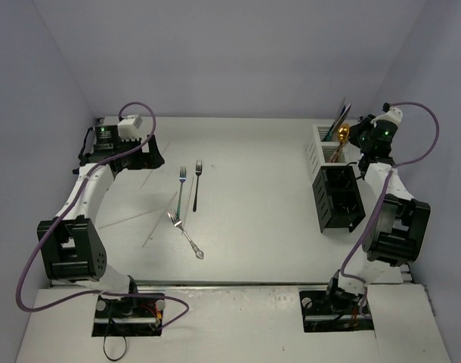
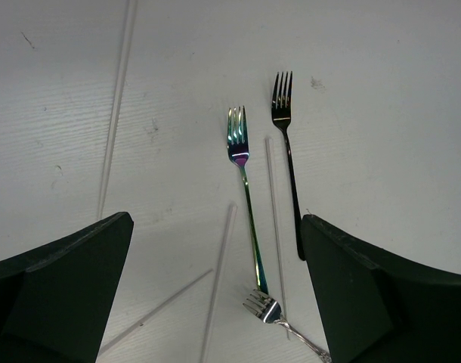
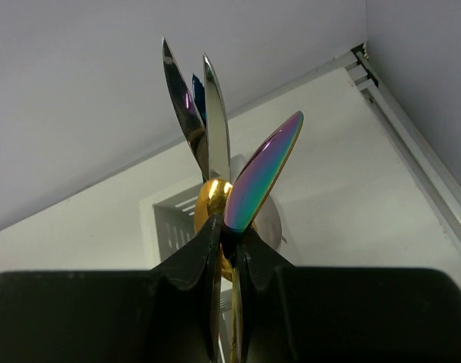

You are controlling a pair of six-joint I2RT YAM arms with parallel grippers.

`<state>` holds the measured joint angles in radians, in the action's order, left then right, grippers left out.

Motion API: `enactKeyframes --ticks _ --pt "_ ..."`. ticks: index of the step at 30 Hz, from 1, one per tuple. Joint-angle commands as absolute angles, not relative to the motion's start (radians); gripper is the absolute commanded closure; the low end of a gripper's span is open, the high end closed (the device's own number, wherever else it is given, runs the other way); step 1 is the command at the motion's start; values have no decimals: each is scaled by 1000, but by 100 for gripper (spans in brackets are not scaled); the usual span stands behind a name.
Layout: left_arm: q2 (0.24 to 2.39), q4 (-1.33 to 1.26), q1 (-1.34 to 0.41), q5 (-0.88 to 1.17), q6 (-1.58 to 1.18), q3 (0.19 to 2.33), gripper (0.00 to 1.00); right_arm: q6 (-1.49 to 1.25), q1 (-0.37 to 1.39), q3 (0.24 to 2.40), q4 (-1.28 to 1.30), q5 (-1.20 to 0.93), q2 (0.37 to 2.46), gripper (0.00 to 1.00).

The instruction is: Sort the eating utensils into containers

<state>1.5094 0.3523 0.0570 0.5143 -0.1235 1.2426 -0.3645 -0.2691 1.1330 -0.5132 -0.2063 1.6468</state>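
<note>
Three forks lie mid-table: a teal-handled fork (image 1: 181, 187) (image 2: 245, 189), a dark fork (image 1: 196, 185) (image 2: 289, 159) and a silver fork (image 1: 187, 236) (image 2: 272, 308). Thin pale sticks (image 1: 159, 219) (image 2: 116, 106) lie around them. My left gripper (image 1: 143, 151) (image 2: 219, 295) is open and empty, above the table just left of the forks. My right gripper (image 1: 364, 141) (image 3: 230, 227) is shut on an iridescent knife (image 3: 262, 174), held upright over the white container (image 1: 321, 138). A gold spoon (image 1: 342, 134) (image 3: 213, 197) and silver blades (image 3: 215, 113) stand in that container.
The longer black container (image 1: 338, 197) stands in front of the white one at the right. Grey walls close in the table at the back and on both sides. Purple cables (image 1: 140, 113) loop over both arms.
</note>
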Motion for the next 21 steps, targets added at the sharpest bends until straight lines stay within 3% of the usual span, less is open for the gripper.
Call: enactKeyframes --ticks 1,2,4,6,11,14,18,21 --pt "1494 295 54 508 -103 1237 6 -343 -257 1119 -657 -242 1650 88" --pt "1492 298 54 508 -94 1226 6 -334 -253 1108 -657 -246 1642 83" --pt "1489 300 52 516 -82 1206 6 -328 -250 1095 -656 -255 1621 59" --pt "1483 308 48 525 -61 1188 6 -326 -247 1086 -643 -267 1597 51" --pt "1495 402 -37 457 78 1175 8 -288 -242 1124 -572 -304 1514 48" --pt "1514 459 -120 383 143 1172 20 -232 -241 1186 -492 -342 1476 49" --pt "1556 474 -208 318 130 1156 44 -140 -239 1241 -345 -372 1426 47" --pt "1606 473 -227 285 66 1162 52 -96 -239 1195 -301 -382 1364 47"
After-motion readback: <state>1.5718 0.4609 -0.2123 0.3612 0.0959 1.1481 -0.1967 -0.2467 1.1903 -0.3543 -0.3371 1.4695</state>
